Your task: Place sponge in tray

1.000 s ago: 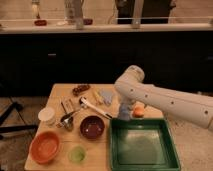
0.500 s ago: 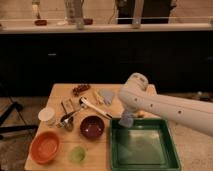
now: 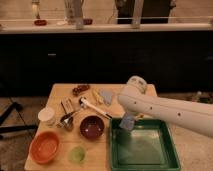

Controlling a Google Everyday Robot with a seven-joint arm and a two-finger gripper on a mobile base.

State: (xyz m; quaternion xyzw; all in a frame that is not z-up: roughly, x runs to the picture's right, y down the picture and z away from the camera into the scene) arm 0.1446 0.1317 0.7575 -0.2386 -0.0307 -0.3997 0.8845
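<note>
Gripper (image 3: 128, 117) closed on sponge (image 3: 127, 123), over back-left corner of tray (image 3: 150, 149). Sponge hangs at rim there; contact with tray unclear. Arm reaches in from tray's right. Maroon bowl (image 3: 92, 126) just left of tray. Cloth (image 3: 106, 95) behind tray, apart. Orange bowl (image 3: 45, 146) far left of tray.

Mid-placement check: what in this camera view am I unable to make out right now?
1. The gripper, above the tray's back-left corner: camera view, mostly covered by the white arm.
2. The sponge: only its lower part shows beneath the arm; contact with the tray floor is unclear.
3. The arm's base: cut off by the right edge.
4. The utensils left of the maroon bowl: too blurred to identify.
</note>
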